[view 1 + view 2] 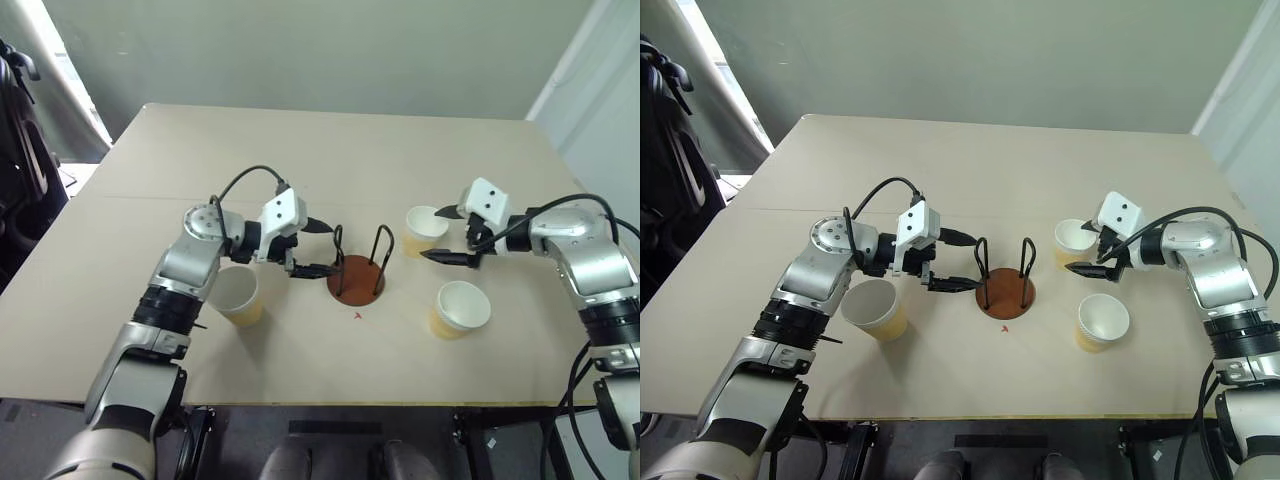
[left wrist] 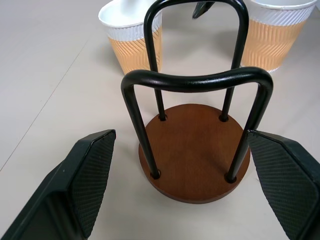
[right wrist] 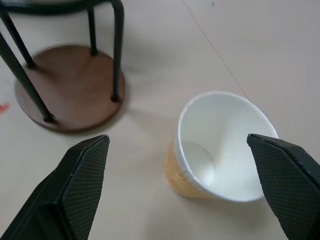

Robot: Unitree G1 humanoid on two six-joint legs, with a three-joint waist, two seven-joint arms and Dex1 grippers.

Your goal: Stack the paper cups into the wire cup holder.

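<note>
Right gripper (image 1: pixel 455 235) spread and empty over the far cup (image 1: pixel 424 230) right of centre — drop lower, centre on rim before clamping — left gripper (image 1: pixel 312 247) unclenched beside the wire cup holder (image 1: pixel 357 275).

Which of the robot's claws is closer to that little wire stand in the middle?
Left. The left gripper hovers right beside the wire cup holder, jaws open toward it. The right gripper is farther off, at a paper cup.

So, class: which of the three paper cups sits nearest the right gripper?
The far right paper cup, just beyond the open right gripper; the others stand nearer the table's front edge.
</note>
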